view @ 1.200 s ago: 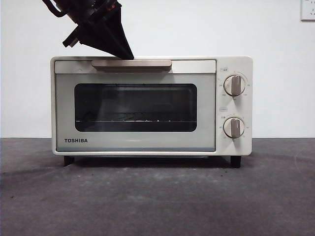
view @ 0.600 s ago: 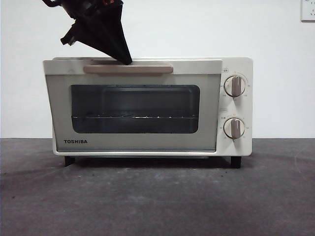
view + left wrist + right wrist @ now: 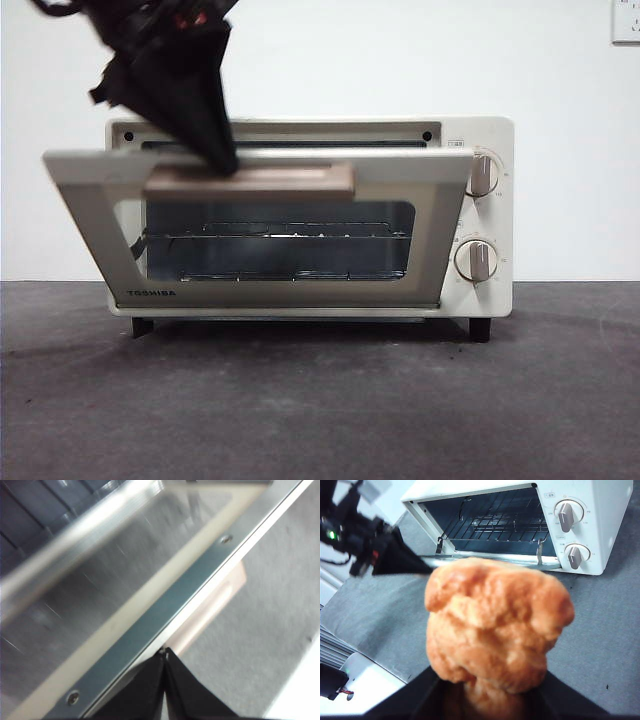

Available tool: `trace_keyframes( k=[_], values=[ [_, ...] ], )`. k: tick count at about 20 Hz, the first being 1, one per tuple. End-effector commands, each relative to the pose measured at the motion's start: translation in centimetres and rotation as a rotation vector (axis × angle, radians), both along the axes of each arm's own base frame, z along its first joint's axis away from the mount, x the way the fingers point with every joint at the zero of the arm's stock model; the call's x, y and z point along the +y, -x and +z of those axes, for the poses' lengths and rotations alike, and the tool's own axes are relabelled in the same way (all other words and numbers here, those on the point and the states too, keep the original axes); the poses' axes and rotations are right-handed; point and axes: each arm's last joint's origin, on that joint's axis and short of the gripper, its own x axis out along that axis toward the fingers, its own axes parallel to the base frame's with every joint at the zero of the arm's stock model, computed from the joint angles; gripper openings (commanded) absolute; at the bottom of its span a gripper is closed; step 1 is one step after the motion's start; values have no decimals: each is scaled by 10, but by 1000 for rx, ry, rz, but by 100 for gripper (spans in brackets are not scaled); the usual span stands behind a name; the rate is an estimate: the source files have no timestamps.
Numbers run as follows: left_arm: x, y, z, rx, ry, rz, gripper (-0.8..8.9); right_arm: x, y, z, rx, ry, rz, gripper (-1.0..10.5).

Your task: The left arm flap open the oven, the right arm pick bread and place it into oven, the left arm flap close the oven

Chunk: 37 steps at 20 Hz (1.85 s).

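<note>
Looking across the table in the front view, you are seeing the oven (image 3: 310,215) standing on its black feet with its door (image 3: 260,235) tilted partway down, the top edge leaning out toward the camera. Your left gripper (image 3: 222,165) is reaching in from the upper left, its black tip pressing on the beige handle (image 3: 250,182) a little left of that handle's middle. Behind the glass a wire rack (image 3: 280,235) is showing, and 2 round knobs (image 3: 478,215) are sitting on the panel at the right. Turning to the left wrist view, you are seeing the 2 jaws meeting in a closed point right at the door's upper edge (image 3: 165,625), with the handle (image 3: 210,607) just beyond it; they are gripping nothing. Turning to the right wrist view, your right gripper (image 3: 490,690) is holding the bread (image 3: 495,635) between its jaws, up off the grey table (image 3: 600,645) and well apart from the oven (image 3: 520,525), whose open cavity and rack are facing it, with the left gripper (image 3: 410,565) at the door.
</note>
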Motion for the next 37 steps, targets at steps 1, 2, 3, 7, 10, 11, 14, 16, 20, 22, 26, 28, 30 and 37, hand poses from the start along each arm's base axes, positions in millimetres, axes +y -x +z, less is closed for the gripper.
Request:
trace_keyframes(
  k=[1,2,3,7,10,11,14,16,20,22,26,28,30,37],
  values=[
    [3,1,-17,-36,-11,93,8,0,1,6,-23,-18,2,161],
    [4,7,-22,-38,0,96,8,0,1,6,-26,-19,2,161],
    [5,12,-28,-39,11,101,8,0,1,6,-26,-19,2,161],
    [5,28,-50,-42,43,146,8,0,1,6,-26,-19,2,161],
    [2,36,-62,-59,42,169,8,0,1,6,-26,-19,2,161],
    [1,38,-65,-58,43,173,8,0,1,6,-25,-19,2,161],
    [-3,43,-67,-64,32,161,8,0,1,6,-26,-19,2,161],
    [-5,45,-67,-63,27,146,8,0,1,6,-26,-19,2,161],
    [-5,50,-70,-41,-21,105,8,0,1,6,-26,-18,1,161],
    [-5,52,-71,-34,-27,97,8,0,1,6,-27,-18,2,161],
    [-7,59,-71,-11,-43,69,8,0,1,6,-21,-22,-1,161],
    [-2,64,-65,-2,-36,60,7,0,1,6,3,-45,-9,161],
    [5,71,-55,-18,-18,62,8,2,-2,6,30,-59,13,161],
    [46,106,-4,-191,104,156,7,20,-43,-1,197,-29,65,161]
  ],
)
